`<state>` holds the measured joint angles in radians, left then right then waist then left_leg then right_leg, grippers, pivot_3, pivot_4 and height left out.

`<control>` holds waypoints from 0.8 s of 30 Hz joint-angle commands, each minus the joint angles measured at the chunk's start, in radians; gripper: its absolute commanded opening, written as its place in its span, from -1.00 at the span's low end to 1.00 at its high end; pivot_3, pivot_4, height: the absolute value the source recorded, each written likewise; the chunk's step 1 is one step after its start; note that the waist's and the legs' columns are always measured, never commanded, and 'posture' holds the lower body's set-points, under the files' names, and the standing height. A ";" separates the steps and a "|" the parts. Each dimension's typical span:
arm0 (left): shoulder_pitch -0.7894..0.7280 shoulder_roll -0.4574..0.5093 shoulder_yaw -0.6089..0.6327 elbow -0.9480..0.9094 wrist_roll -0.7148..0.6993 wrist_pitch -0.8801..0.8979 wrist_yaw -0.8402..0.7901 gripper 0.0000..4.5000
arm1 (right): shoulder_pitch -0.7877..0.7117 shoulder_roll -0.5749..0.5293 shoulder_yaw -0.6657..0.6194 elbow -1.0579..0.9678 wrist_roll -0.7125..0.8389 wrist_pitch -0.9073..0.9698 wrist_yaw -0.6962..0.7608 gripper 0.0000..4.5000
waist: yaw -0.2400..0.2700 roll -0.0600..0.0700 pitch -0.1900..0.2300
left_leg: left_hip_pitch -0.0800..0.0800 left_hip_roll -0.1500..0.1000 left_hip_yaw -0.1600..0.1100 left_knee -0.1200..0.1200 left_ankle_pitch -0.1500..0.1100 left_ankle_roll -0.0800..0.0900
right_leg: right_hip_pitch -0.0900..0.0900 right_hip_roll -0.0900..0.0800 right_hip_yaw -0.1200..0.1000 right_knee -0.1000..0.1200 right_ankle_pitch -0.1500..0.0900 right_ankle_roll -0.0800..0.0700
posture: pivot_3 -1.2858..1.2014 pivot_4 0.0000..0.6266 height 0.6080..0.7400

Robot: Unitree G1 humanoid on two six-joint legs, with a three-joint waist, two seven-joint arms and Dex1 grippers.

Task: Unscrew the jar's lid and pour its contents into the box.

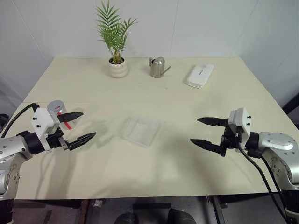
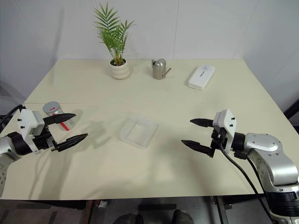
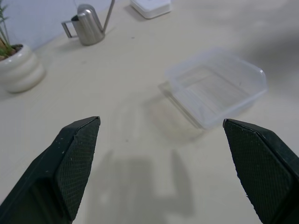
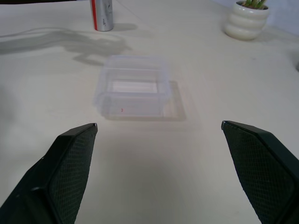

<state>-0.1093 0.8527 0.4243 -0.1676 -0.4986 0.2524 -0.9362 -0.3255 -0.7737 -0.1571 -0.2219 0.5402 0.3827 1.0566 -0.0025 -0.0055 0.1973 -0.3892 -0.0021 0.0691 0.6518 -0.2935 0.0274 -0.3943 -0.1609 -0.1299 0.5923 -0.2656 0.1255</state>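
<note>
The jar (image 4: 101, 14), a small silvery cylinder with a red stripe, stands upright at the table's left side with its grey lid (image 2: 52, 108) on top. My left gripper (image 1: 88, 124) hovers just in front of it, open and empty, its upper finger crossing the jar's body. The box (image 1: 141, 131), a shallow clear plastic tray, lies empty at the table's middle, between both grippers. My right gripper (image 1: 194, 130) hangs open and empty to the box's right, pointing toward it.
At the back of the table stand a potted palm (image 1: 117, 67), a shiny steel watering can (image 1: 157, 67) and a flat white case (image 1: 200, 75). Bare tabletop (image 1: 140, 102) surrounds the box.
</note>
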 commanded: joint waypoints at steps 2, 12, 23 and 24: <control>0.041 0.002 0.058 -0.045 -0.003 -0.013 0.018 0.99 | -0.034 0.011 0.009 0.005 0.008 -0.014 0.009 1.00 | 0.001 0.000 0.000 | 0.000 0.000 0.000 0.000 0.000 0.000 | 0.000 0.000 0.000 0.000 0.000 0.000 | 0.03 -0.52 1.00; 0.229 -0.216 0.215 -0.178 0.104 0.027 0.402 0.99 | -0.220 0.161 0.099 0.111 0.013 -0.039 0.000 1.00 | -0.004 0.000 0.000 | 0.001 0.000 0.000 0.000 0.000 0.000 | 0.000 0.000 0.001 0.000 0.000 0.000 | 0.03 -0.52 1.00; 0.034 -0.524 0.063 -0.214 0.288 0.145 0.924 0.99 | -0.432 0.412 0.222 0.166 -0.027 -0.010 -0.096 1.00 | 0.020 -0.007 -0.004 | 0.000 -0.001 -0.002 0.005 0.000 0.000 | 0.000 -0.001 0.001 0.005 0.001 -0.001 | 0.03 -0.52 1.00; 0.017 -0.544 0.055 -0.205 0.304 0.153 0.958 0.99 | -0.437 0.424 0.236 0.162 -0.038 -0.009 -0.108 1.00 | 0.021 -0.008 -0.005 | 0.000 -0.001 -0.002 0.005 0.000 0.000 | 0.000 -0.001 0.001 0.005 0.001 -0.001 | 0.03 -0.52 1.00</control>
<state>-0.0782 0.3198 0.4859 -0.3704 -0.2325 0.4023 -0.0459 -0.7419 -0.3554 0.0779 -0.0445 0.5142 0.3750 0.9711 0.0186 -0.0134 0.1926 -0.3896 -0.0029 0.0675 0.6566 -0.2934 0.0273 -0.3942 -0.1621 -0.1289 0.5969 -0.2644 0.1249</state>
